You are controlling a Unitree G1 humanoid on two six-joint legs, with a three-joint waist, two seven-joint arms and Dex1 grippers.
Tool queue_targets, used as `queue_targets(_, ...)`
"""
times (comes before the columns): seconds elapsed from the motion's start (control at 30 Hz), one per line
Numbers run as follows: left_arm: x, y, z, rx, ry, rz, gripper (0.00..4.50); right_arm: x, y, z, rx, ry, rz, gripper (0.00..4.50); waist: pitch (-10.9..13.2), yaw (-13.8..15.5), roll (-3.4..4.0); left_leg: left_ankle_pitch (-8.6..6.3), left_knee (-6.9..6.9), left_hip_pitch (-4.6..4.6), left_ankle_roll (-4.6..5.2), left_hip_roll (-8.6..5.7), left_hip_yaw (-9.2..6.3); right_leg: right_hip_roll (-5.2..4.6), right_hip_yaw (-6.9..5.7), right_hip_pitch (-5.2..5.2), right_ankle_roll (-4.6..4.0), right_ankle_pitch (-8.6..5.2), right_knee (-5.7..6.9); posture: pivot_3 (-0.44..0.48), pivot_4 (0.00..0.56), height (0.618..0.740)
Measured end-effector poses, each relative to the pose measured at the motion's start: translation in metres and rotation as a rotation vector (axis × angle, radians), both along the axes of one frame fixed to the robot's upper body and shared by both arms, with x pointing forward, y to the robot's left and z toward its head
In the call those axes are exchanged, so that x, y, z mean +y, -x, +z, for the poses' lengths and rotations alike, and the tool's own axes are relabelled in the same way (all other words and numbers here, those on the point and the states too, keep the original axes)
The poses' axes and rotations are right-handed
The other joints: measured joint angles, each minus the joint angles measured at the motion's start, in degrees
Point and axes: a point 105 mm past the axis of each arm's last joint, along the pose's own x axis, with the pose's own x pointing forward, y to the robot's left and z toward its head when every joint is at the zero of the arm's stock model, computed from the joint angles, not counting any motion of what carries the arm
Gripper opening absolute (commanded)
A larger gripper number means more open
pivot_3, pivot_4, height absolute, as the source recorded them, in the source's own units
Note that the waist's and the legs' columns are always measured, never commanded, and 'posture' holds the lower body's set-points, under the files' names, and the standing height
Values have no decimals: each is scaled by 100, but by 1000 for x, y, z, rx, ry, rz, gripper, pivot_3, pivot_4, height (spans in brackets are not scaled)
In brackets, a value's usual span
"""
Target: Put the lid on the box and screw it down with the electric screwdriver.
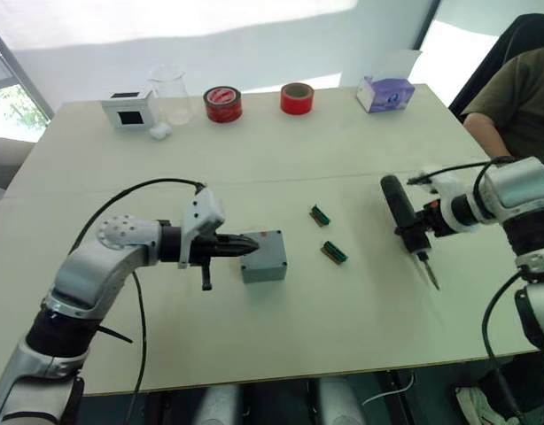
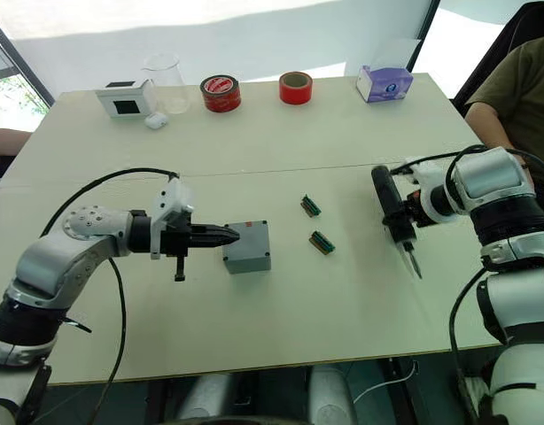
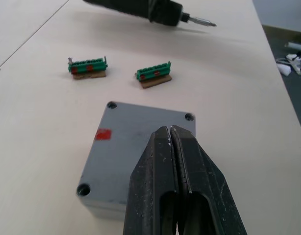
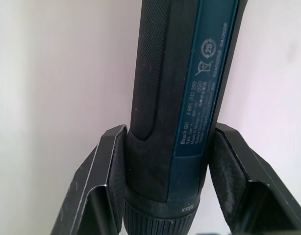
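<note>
The left jaws (image 3: 171, 142), closed, hover above the lid (image 3: 140, 152) on the box mid-worktop; the right jaws (image 4: 170, 161) clamp the screwdriver (image 1: 405, 221); a hard push could skew the lid off its screw holes.

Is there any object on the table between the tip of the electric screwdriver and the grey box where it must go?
Yes. Two small green connector pieces lie on the table between the electric screwdriver, held in the right gripper, and the box. The left gripper, jaws shut, hovers above the box's top.
</note>
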Motion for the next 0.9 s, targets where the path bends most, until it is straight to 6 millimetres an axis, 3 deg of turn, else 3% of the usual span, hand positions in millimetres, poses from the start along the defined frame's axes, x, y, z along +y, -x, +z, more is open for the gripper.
queue_targets(0.1,6,-1,1,3,-12,12,0,28,-14,39,-260,-136,84,1827,2,16,-1,11,-6,-1,-19,1,-2,1,-1,1,0,0,-1,0,150,740)
queue_targets(0.2,12,-4,0,18,-22,25,0,87,-11,90,-672,-352,193,1827,0,20,-1,14,-4,-4,-24,10,-8,10,-1,1,1,0,9,0,150,740)
queue_targets(0.3,9,-7,6,2,-16,20,0,120,6,106,-839,-471,215,1827,-1,77,-2,22,-4,-4,-38,3,-23,8,-7,10,1,0,10,0,150,740)
queue_targets(0.4,4,-12,6,4,-5,18,0,148,32,99,-909,-572,286,1827,-2,161,-3,19,7,-4,-33,-12,-20,-3,-5,19,0,2,11,0,150,740)
queue_targets(0.5,3,-17,0,9,-23,28,0,164,45,89,-970,-540,331,1827,-2,157,-4,15,11,-1,-25,-17,-19,-3,-4,18,0,2,10,0,150,740)
queue_targets(0.7,-9,-16,-9,7,-62,-33,0,189,59,68,-981,-522,405,1827,-2,55,-4,19,6,0,-33,-7,-20,7,-3,13,-1,1,11,0,150,740)
queue_targets(0.9,-19,-18,-20,-5,-104,-64,0,199,64,59,-995,-485,438,1827,-2,12,-3,19,3,1,-32,-2,-21,13,-2,12,0,0,11,0,150,740)
